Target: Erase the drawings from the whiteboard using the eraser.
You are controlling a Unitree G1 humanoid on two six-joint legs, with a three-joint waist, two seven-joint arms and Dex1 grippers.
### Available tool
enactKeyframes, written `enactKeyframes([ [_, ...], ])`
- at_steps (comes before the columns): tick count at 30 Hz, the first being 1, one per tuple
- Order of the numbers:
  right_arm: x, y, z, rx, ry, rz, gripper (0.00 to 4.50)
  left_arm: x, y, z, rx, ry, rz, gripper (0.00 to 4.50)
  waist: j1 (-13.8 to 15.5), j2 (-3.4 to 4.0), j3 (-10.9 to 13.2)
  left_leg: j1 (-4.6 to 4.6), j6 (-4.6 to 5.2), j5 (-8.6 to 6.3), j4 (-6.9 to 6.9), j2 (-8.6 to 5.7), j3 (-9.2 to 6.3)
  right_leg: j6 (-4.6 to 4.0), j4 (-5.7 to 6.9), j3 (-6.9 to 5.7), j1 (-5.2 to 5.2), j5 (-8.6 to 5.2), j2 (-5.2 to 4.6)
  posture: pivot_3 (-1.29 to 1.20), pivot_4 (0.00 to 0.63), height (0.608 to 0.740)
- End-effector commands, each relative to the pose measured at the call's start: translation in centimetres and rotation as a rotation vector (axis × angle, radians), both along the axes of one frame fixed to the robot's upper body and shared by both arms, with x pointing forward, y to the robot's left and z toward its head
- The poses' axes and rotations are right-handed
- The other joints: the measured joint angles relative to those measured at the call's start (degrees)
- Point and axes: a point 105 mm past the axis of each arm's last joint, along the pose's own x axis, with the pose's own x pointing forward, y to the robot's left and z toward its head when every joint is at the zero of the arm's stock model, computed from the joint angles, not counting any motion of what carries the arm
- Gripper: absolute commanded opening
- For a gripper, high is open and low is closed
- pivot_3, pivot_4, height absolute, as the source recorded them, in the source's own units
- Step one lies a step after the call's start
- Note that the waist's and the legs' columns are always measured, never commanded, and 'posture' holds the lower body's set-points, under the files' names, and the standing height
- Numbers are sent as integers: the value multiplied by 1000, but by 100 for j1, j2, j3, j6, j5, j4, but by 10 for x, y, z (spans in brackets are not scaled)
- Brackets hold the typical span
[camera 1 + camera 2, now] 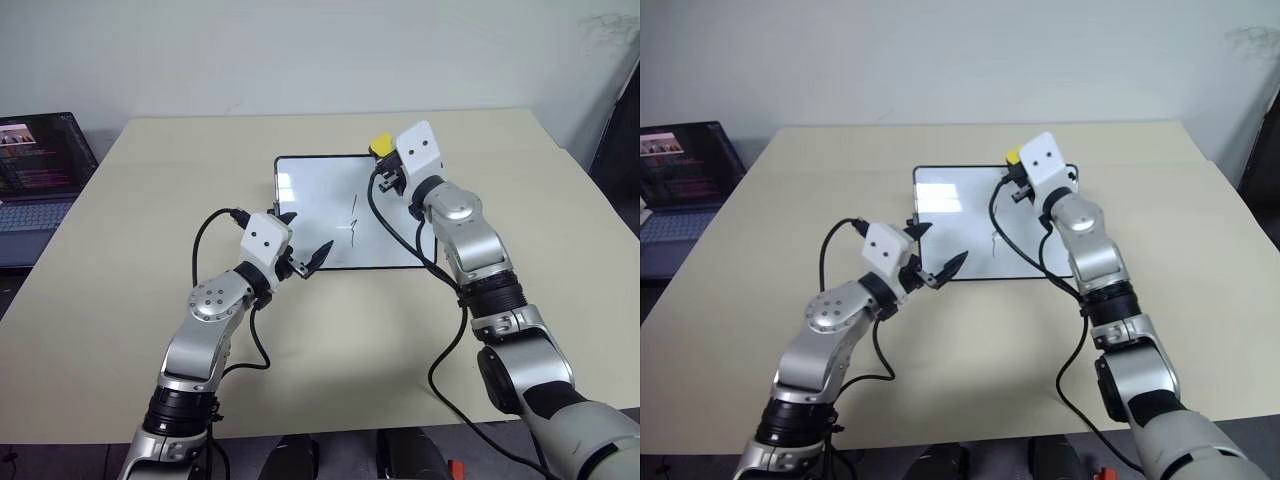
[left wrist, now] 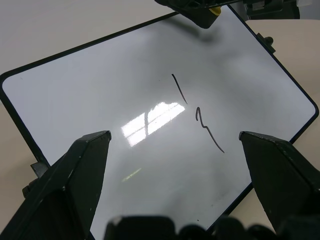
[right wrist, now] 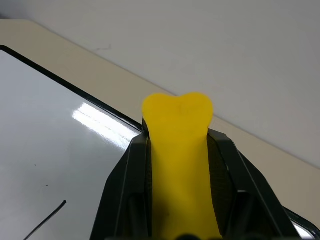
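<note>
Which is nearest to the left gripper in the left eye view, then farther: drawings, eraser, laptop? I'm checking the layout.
From the left gripper:
1. Drawings, on the whiteboard just ahead of it.
2. Eraser, clamped in the right gripper over the board's far edge.
3. Laptop, far left, off the table.

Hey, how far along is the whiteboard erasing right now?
Done: the right gripper has the eraser clamped, raised over the whiteboard at its far edge. Left: two drawings remain mid-board. The left gripper hovers open at the near edge.

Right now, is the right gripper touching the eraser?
Touching. In the right wrist view the right gripper is shut on the yellow eraser, both black fingers pressed against its sides with no gap.
</note>
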Motion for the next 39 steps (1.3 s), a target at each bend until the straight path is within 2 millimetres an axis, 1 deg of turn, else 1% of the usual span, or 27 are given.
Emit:
enactKeyframes([
  [1,-2,-3,19,27,-62,0,1139,-3,-2,14,-2,-57,-16,4500,0,0,0,0,0,0,0,0,0,0,0,0,0,0,0,0,150,740],
  [5,-4,1,9,38,-4,36,1139,-6,-2,14,-5,-55,-24,4500,0,0,0,0,0,0,0,0,0,0,0,0,0,0,0,0,150,740],
  [7,-7,6,3,31,43,64,1139,-8,-1,13,-4,-52,-27,4500,0,0,0,0,0,0,0,1,0,0,0,0,0,0,0,0,150,740],
  [12,-19,9,-4,36,105,93,1139,-11,1,13,-2,-50,-26,4500,7,1,0,-1,0,0,-1,0,-1,0,-1,0,0,0,0,0,150,740],
  [17,-41,-5,-11,80,175,89,1139,-21,5,14,-3,-45,-28,4500,17,1,0,-4,0,-1,-2,0,-5,0,-4,0,-1,0,-1,0,150,740],
  [21,-63,-17,-15,170,256,96,1139,-36,10,23,-45,-44,-9,4500,22,1,1,-6,2,-2,-3,1,-6,1,-4,1,-1,-1,-2,0,150,740],
  [24,-72,-21,-18,181,285,83,1139,-42,12,25,-59,-29,3,4500,21,1,1,-5,12,-8,-3,1,-6,1,-3,1,0,-1,-2,0,150,740],
  [26,-78,-30,-25,196,320,45,1139,-47,14,24,-64,-12,20,4500,21,1,1,-1,14,-8,-1,1,-5,1,-1,0,2,-1,0,0,150,740],
  [30,-84,-36,-33,208,347,2,1139,-49,19,22,-75,9,53,4500,28,1,1,-2,14,-8,0,0,-6,2,-3,-2,6,-2,0,0,150,740],
  [32,-85,-36,-36,211,356,-10,1139,-50,18,20,-75,15,54,4500,25,1,1,-1,14,-8,1,0,-5,2,-2,-2,6,-2,0,0,150,740],
  [39,-83,-37,-36,201,353,-15,1139,-49,16,18,-72,21,47,4500,26,1,1,-1,10,-6,0,1,-4,2,-4,-3,6,-2,1,0,150,740],
])
